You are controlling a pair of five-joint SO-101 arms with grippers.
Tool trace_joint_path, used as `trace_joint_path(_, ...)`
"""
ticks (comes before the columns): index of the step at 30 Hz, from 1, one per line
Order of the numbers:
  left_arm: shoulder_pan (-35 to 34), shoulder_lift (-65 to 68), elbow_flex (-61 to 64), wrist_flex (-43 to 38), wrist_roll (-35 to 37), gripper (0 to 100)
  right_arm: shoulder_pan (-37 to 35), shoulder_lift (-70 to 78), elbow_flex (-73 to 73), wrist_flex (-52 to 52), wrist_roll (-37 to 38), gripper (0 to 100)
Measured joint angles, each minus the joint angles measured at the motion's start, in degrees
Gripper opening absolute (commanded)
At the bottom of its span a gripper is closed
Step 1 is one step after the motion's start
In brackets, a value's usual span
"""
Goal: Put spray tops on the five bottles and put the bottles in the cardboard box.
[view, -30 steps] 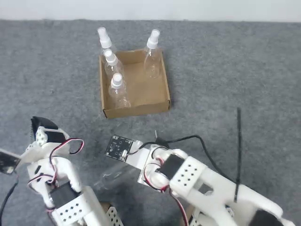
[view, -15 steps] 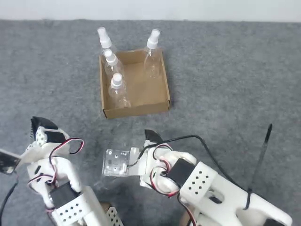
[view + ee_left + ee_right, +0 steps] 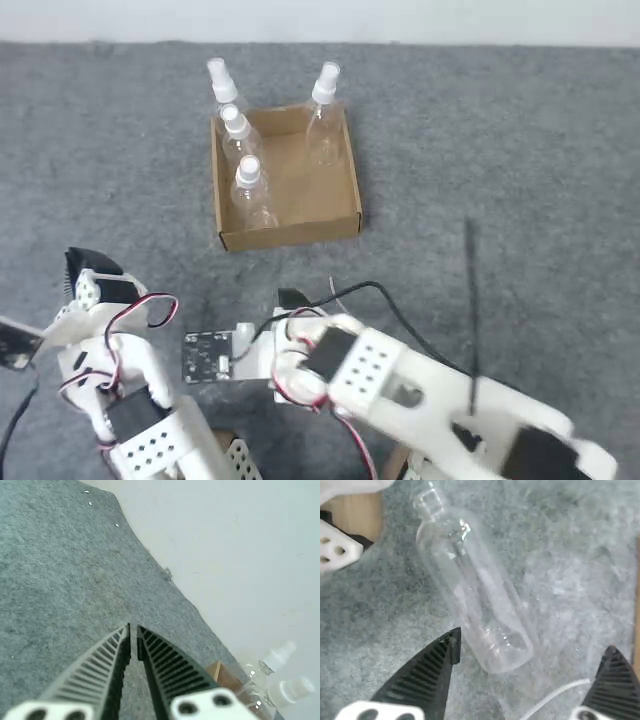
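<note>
Grey carpet covers the table. On it, near the arm bases, a clear bottle with no spray top lies on its side, its open neck pointing away from my right gripper. That gripper hangs low over the bottle's base end with its jaws spread wide and nothing in them. One black finger is just beside the bottle's flank and the other is well off on the far side.

My left gripper points out over bare carpet, its ribbed jaws drawn almost together around nothing.

Farther out sits the cardboard box, with three capped bottles standing inside under white spray tops. A fourth capped bottle stands at the box's far left corner, and I can't tell whether it is in or just behind.
</note>
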Motion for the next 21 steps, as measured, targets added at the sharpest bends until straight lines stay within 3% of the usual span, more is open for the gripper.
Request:
trace_joint_path(7, 0.0, 0.0, 0.0, 0.0, 0.0, 2, 0.0, 12.5, -6.2, -1.2, 0.0, 36.2)
trace_joint_path(12, 0.0, 0.0, 0.0, 0.0, 0.0, 2, 0.0, 14.9, -6.2, -1.8, 0.0, 23.2)
trace_joint_path(21, 0.0, 0.0, 0.0, 0.0, 0.0, 2, 0.4, 14.9, -6.2, -1.8, 0.0, 10.8)
